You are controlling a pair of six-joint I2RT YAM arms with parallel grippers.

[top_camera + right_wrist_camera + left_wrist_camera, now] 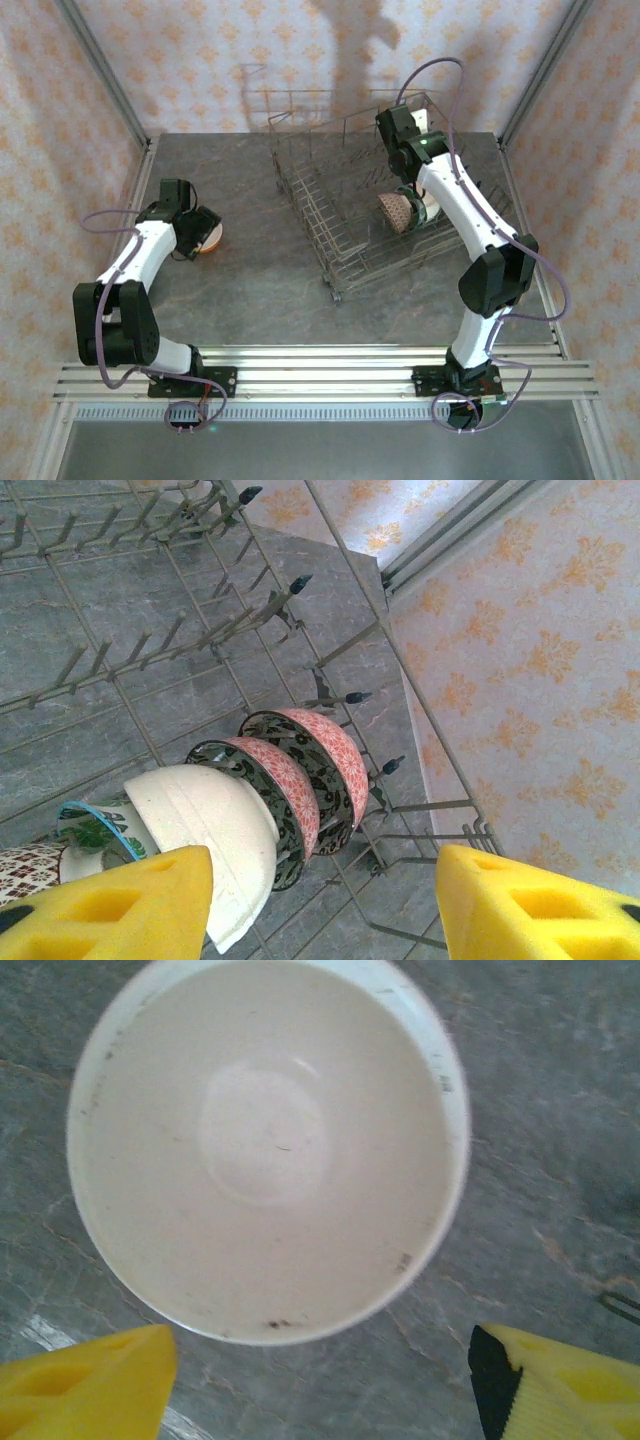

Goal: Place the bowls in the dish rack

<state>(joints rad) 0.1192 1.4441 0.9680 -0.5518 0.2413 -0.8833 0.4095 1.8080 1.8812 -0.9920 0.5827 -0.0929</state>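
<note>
Top external view: a dark grey, stone-veined table top (250, 280) stands in a booth whose walls (200, 60) carry pale paper with orange floral motifs. Grey metal posts (105, 75) run up the corners, and a ribbed aluminium rail (320, 365) along the near edge bears both arm bases. The dish rack (345, 215), of thin silver wire, sits at a slight angle on the far right part of the table and throws a shadow on the back wall.

Left wrist view: the left gripper (320, 1395) points down at the veined surface, its yellow fingers (85, 1385) set well apart with bare table between them. Just beyond the fingertips, touching neither, a loose bowl (265, 1145) rests upright on the table, white inside facing up.

Right wrist view: the right gripper (325, 910) hangs above the rack, fingers spread and gripping nothing. Ahead of the finger on the view's left, racked bowls (260, 800) stand on edge in a row among the tines (297, 584). Two are pink-patterned and one plain white, with a green-leafed and a brown-speckled one nearest that finger. Beyond the other finger lie the rack's wire side and the papered wall.
</note>
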